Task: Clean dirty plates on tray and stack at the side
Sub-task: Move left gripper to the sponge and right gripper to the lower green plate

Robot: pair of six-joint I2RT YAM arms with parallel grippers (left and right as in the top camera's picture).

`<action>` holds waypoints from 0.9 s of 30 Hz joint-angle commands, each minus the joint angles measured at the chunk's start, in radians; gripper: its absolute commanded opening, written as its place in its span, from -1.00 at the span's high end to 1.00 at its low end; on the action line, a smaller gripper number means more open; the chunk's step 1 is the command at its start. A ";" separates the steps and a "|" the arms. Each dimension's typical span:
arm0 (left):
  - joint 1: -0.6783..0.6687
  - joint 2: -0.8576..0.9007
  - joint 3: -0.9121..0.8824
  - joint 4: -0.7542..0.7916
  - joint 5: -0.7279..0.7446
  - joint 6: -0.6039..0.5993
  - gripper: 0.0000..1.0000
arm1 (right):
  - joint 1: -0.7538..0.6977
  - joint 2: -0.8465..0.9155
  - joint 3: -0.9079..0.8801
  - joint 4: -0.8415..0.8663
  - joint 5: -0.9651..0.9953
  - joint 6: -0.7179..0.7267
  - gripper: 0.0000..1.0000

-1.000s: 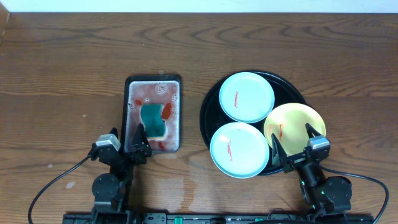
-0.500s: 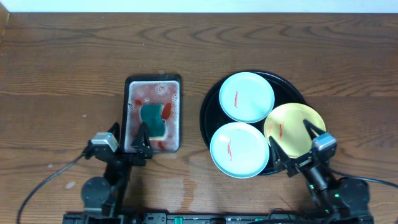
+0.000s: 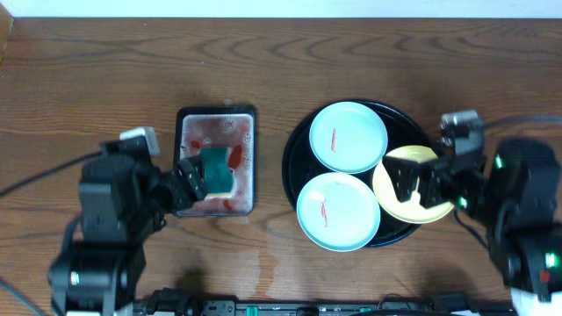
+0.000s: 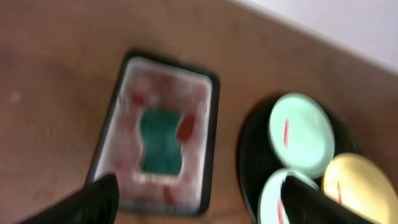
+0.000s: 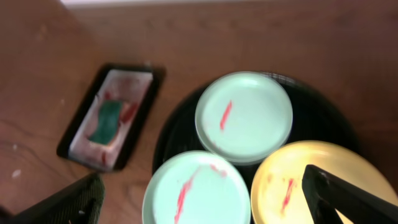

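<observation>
Spread wide and empty, left jaws hang by the teal sponge (image 3: 215, 169) in its foamy rectangular black-rimmed tray (image 3: 217, 111), right jaws above the pale yellow round plate (image 5: 298, 155), which sits sauce-streaked with two pale blue-white round plates (image 3: 338, 211) (image 3: 349, 137) on the large glossy black round tray (image 3: 291, 167): cleaning apparently unstarted, sponge pickup likely next.

Brown wood-grain table (image 3: 88, 70), evenly lit
</observation>
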State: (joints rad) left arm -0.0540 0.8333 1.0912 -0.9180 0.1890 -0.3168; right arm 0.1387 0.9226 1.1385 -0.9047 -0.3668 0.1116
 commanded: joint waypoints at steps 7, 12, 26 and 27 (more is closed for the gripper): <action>0.002 0.172 0.029 -0.123 0.058 -0.021 -0.96 | -0.006 0.160 0.051 -0.050 -0.093 0.030 -0.99; 0.002 0.295 -0.038 -0.120 0.058 -0.037 -0.96 | -0.006 0.186 0.051 -0.059 -0.094 0.029 -0.82; -0.074 0.780 -0.062 0.137 -0.051 -0.018 -0.73 | -0.006 0.217 0.051 -0.044 -0.094 0.031 -0.63; -0.083 0.801 -0.062 0.160 -0.078 -0.018 -0.72 | -0.006 0.219 0.051 -0.048 -0.094 0.034 -0.62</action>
State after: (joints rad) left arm -0.1089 1.5826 1.0370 -0.7906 0.2165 -0.3431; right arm 0.1387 1.1351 1.1698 -0.9497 -0.4492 0.1341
